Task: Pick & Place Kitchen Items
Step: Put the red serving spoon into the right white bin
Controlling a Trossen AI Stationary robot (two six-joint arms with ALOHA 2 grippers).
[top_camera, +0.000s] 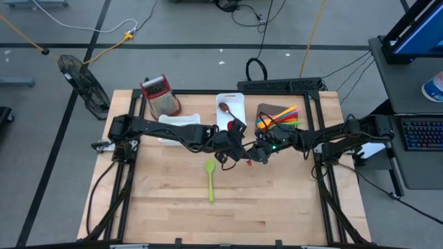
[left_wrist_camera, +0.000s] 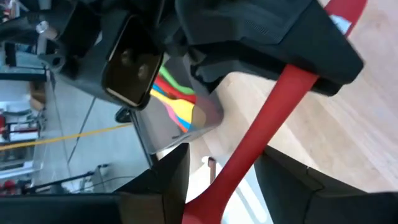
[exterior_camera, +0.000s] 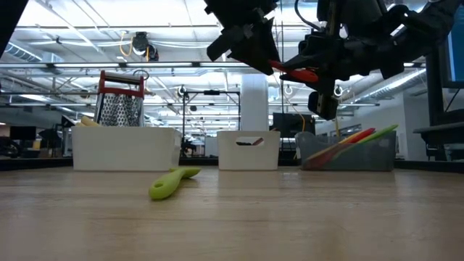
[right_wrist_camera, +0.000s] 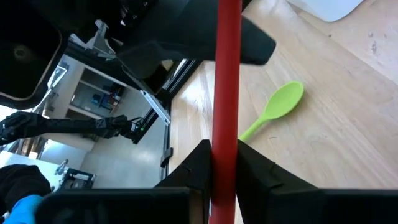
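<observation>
Robotics lab, taped concrete floor (top_camera: pixel 187 28), trailing cables (top_camera: pixel 104 31), ceiling strip lights (exterior_camera: pixel 65 32), shelving beyond

Table (top_camera: pixel 277 207): light wood, smooth butcher-block planks, matt. Red utensil (right_wrist_camera: pixel 227 74): smooth plastic/silicone look, slight sheen. Green spoon (top_camera: pixel 210 176): matt plastic. Grater (exterior_camera: pixel 119 109): perforated shiny metal, red top. White tray (exterior_camera: pixel 127 148): smooth matt plastic. Gripper fingers (left_wrist_camera: pixel 168 180): black matt plastic.

Bright overhead light, blurred wrist foregrounds
</observation>
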